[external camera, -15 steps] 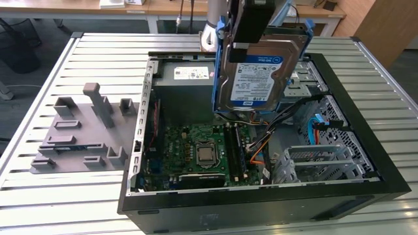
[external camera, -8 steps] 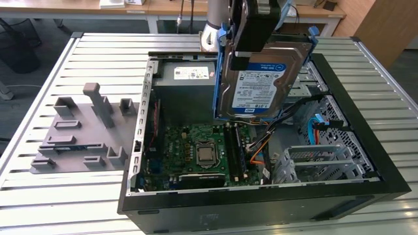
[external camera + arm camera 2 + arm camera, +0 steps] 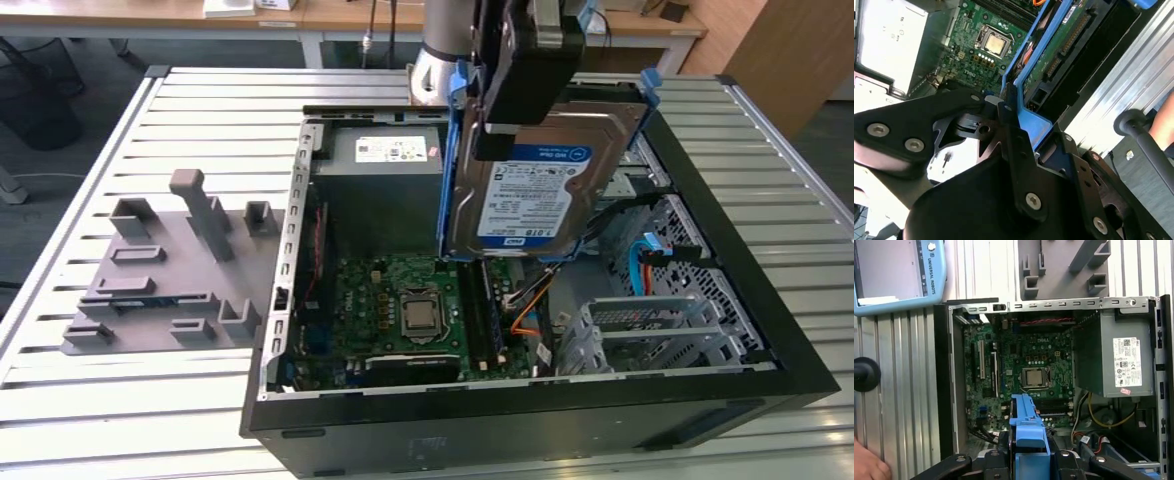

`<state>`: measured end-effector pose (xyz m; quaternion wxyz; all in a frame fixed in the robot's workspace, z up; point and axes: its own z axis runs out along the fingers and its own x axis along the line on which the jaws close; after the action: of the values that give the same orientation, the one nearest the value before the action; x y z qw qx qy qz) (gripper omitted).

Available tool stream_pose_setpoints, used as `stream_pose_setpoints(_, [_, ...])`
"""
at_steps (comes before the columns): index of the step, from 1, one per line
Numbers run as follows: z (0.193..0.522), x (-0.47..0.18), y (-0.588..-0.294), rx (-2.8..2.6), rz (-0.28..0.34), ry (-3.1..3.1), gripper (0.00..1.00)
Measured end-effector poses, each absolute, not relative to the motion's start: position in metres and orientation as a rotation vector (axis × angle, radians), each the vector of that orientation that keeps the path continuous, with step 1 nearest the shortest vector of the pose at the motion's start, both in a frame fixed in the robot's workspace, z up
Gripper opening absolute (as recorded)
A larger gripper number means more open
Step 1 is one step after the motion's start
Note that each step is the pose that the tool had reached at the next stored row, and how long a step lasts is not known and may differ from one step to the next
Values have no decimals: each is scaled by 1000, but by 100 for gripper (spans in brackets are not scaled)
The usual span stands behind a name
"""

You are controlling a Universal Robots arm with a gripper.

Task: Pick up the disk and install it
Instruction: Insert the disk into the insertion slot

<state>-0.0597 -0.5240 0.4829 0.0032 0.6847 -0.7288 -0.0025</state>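
Note:
The disk (image 3: 534, 195), a silver hard drive with a white-and-blue label in a blue carrier frame, hangs tilted on edge over the open computer case (image 3: 534, 420). My gripper (image 3: 505, 125) is shut on its upper end, above the case's middle. In the second wrist view my black fingers (image 3: 1009, 117) clamp the blue carrier (image 3: 1029, 122), and the disk, seen edge-on, runs away from them. In the first wrist view the blue carrier (image 3: 1026, 427) sticks out from my gripper (image 3: 1026, 462) above the motherboard (image 3: 1024, 360).
Inside the case lie the motherboard (image 3: 414, 310), a grey power-supply box (image 3: 387, 160) and a metal drive cage (image 3: 654, 330) with blue and orange cables. A grey fixture plate (image 3: 160, 280) sits at the exterior view's left. A hand (image 3: 866, 465) and a teach pendant (image 3: 899, 275) are beside the case.

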Motion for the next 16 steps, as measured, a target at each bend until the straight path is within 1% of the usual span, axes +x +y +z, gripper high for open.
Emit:
stream_pose_setpoints(8, [482, -40, -526, 2144, 0, -2282, 36])
stream_pose_setpoints(16, [481, -39, -532, 2143, 2, -2281, 36])
